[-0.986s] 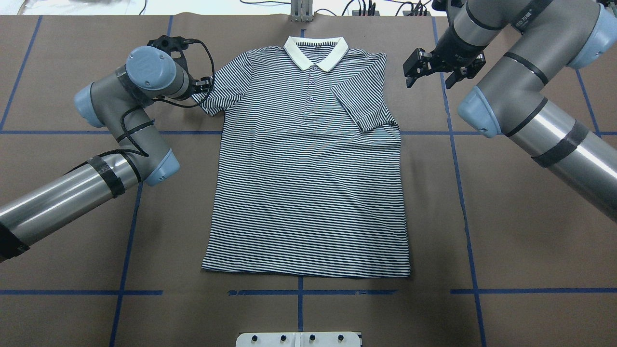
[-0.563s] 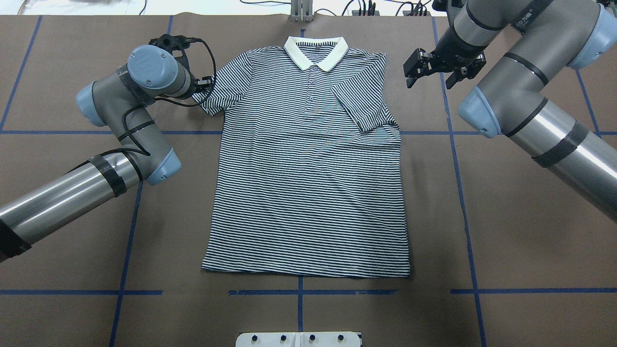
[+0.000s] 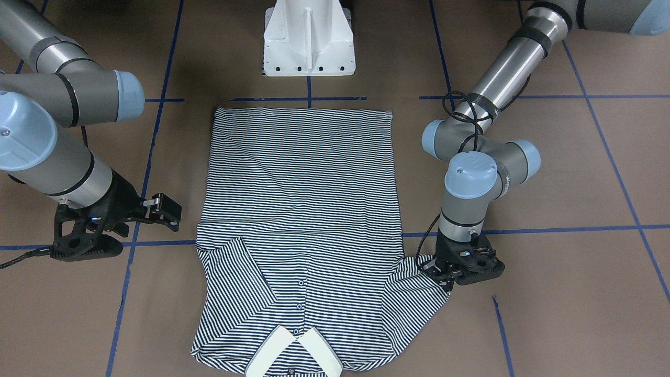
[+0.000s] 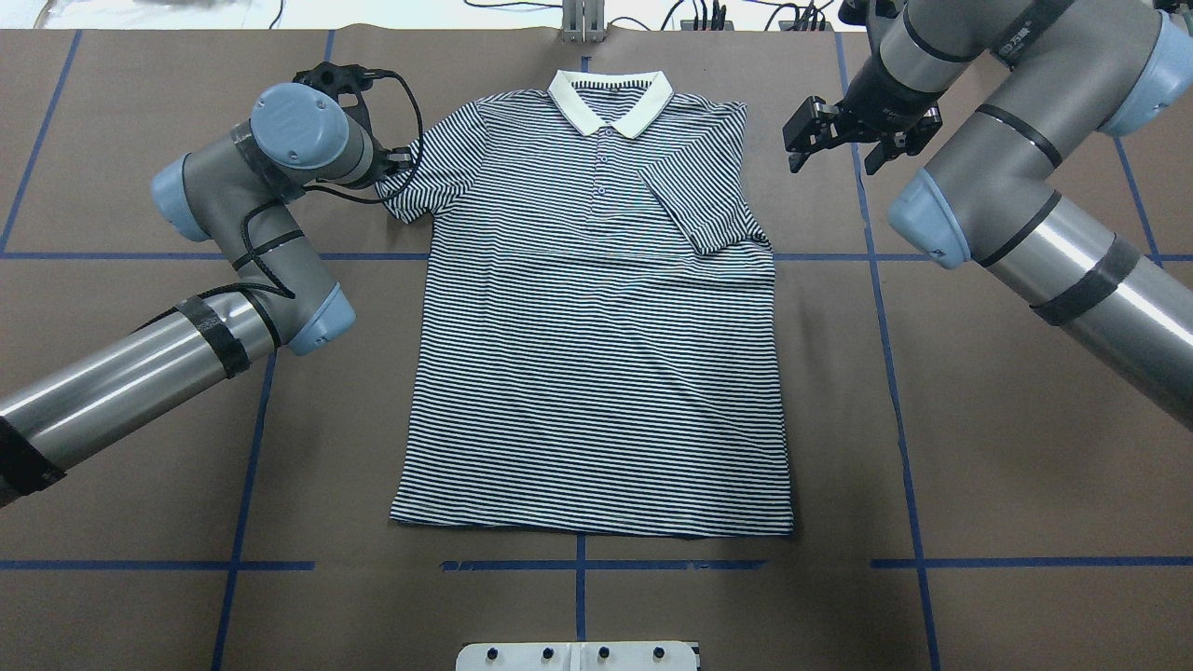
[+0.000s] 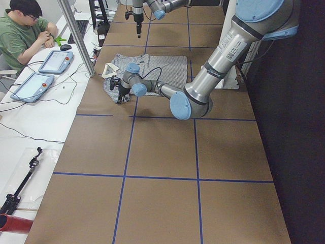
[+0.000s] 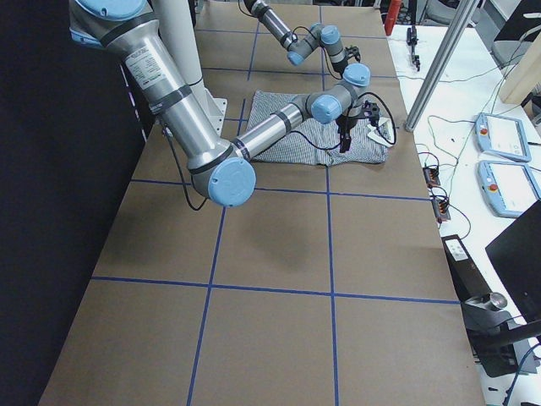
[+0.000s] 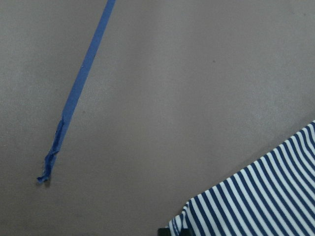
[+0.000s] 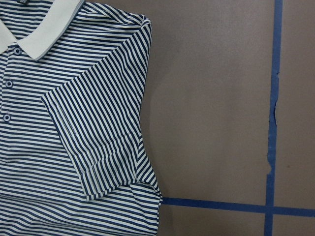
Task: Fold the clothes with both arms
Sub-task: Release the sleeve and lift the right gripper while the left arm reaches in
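**Navy-and-white thin-striped short-sleeved polo shirt (image 4: 596,354): laid flat, one sleeve folded in**

- The shirt is spread face up in the middle of the brown paper-covered table (image 4: 979,419). Its plain white collar (image 4: 610,98) is at the far edge from the robot. Its hem is nearest the white fixed pedestal base (image 3: 309,39).
- The sleeve on the robot's right (image 4: 694,210) is seen folded inward over the chest, with its cuff running diagonally beside the button placket.
- The sleeve on the robot's left (image 4: 438,172) is laid out to the side, unfolded.
- The black two-finger left gripper (image 3: 442,275) is seen down at table level, against the outer corner of that unfolded sleeve and touching the cloth. In the left wrist view only the striped sleeve corner and a sliver of black at the bottom edge are shown. The sleeve corner is pinched between the closed fingers.
- The black two-finger right gripper (image 4: 832,154) is held above the bare table, just beside the shirt's folded-sleeve shoulder and clear of the cloth. Its fingers are spread and nothing is held between them.
- Blue tape grid lines (image 4: 895,373) are seen on the paper around the shirt.
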